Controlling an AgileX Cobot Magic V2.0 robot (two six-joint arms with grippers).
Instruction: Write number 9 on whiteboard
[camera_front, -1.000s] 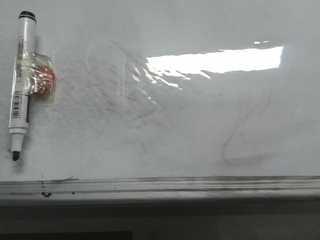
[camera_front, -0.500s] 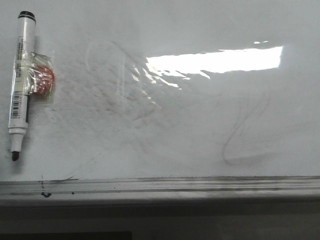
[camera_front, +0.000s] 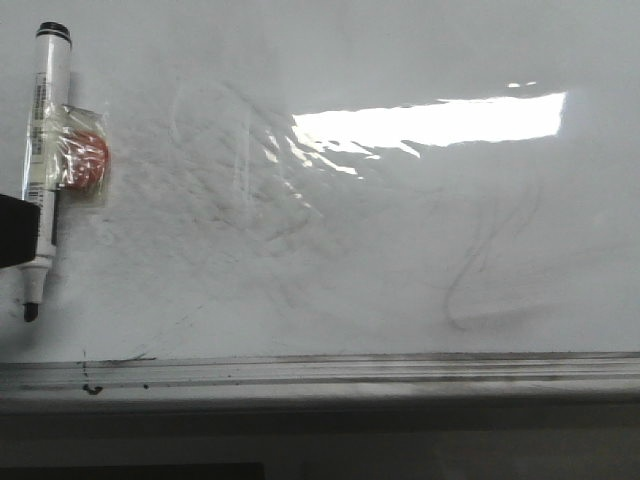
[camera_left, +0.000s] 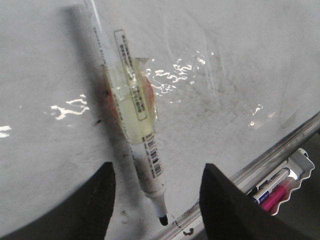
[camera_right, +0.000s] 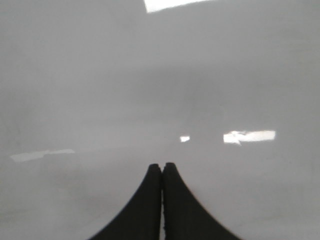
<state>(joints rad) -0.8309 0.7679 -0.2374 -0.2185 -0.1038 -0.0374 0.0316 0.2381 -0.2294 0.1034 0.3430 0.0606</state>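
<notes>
The whiteboard (camera_front: 380, 220) fills the front view, glossy white with faint grey smudges. No black number 9 shows on it. A white marker (camera_front: 42, 170) with a black tip pointing down hangs on the board at the far left, taped to a red round magnet (camera_front: 88, 160). My left gripper (camera_left: 157, 167) is open, its fingers either side of the marker's (camera_left: 145, 160) lower end, not touching it. One of its fingers (camera_front: 18, 230) shows dark at the front view's left edge. My right gripper (camera_right: 161, 166) is shut and empty, facing a bare white surface.
A grey metal ledge (camera_front: 320, 372) runs along the board's bottom edge. A faint erased grey squiggle (camera_front: 480, 270) sits at the right, under a bright glare patch (camera_front: 430, 120). A white tray (camera_left: 300, 170) holding spare markers (camera_left: 272, 187) lies below the ledge.
A dark finger of my left gripper has come into the front view at the left edge, beside the marker's lower part. The marker and board are unchanged.
</notes>
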